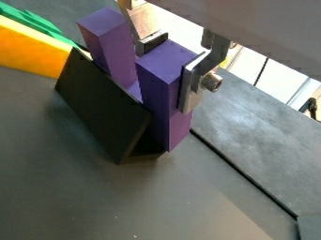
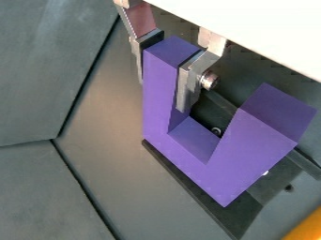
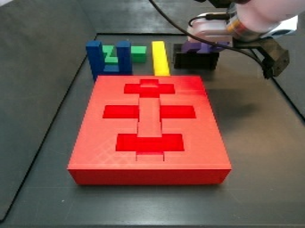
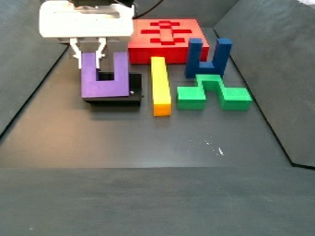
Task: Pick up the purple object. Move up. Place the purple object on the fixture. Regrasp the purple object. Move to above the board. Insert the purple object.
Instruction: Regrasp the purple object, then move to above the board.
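Observation:
The purple object (image 4: 105,85) is a U-shaped block that leans at a slant with its prongs up in the notch of the black fixture (image 4: 113,100). My gripper (image 4: 96,51) hangs at a slant above it. Both wrist views show my gripper (image 1: 174,61) (image 2: 163,64) shut on one prong of the purple object (image 1: 163,94) (image 2: 207,141). One finger lies on the prong's outer face, and the other sits in the gap between the prongs. The fixture (image 1: 107,112) (image 2: 238,211) shows under the block. The red board (image 3: 149,125) (image 4: 167,32) lies apart from the fixture (image 3: 197,62).
A yellow bar (image 4: 159,88) (image 3: 159,58) lies right beside the fixture. Past it are a green block (image 4: 209,92) (image 3: 116,55) and a blue upright block (image 4: 209,57) (image 3: 95,58). The arm's cable (image 3: 244,44) loops over the fixture side of the floor.

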